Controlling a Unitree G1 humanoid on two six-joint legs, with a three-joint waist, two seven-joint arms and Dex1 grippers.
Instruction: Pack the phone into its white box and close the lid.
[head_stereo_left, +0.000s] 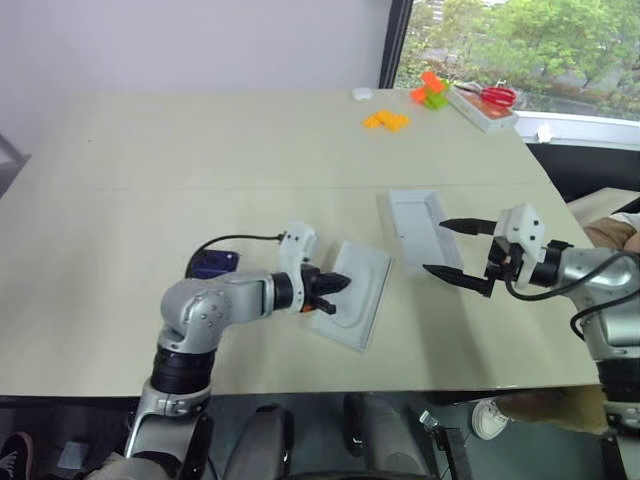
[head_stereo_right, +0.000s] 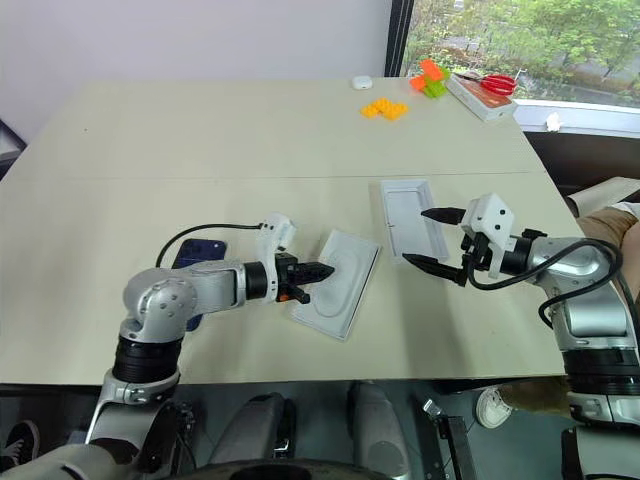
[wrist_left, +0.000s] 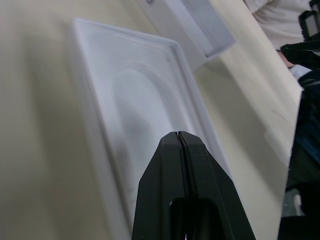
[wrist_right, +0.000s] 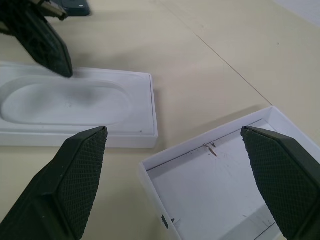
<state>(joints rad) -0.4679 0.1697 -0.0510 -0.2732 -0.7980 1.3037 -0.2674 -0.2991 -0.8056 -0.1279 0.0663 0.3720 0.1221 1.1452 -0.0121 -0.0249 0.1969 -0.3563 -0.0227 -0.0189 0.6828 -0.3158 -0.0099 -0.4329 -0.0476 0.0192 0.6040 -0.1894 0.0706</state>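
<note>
With the left gripper (head_stereo_right: 318, 270) pinched shut on nothing over the insert (head_stereo_right: 338, 282) and the right gripper (head_stereo_right: 432, 238) spread empty, the phone (head_stereo_right: 198, 253) could be left unpacked.

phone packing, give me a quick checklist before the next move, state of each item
1. left gripper empty: ok, fingers shut on nothing above the white insert.
2. right gripper ready: ok, open, holding nothing.
3. phone reachable: cannot tell, the left arm partly hides it.
4. Open white box piece upward and empty: ok; whether it is tray or lid, cannot tell.
5. phone packed: not ok, it lies on the table.
</note>
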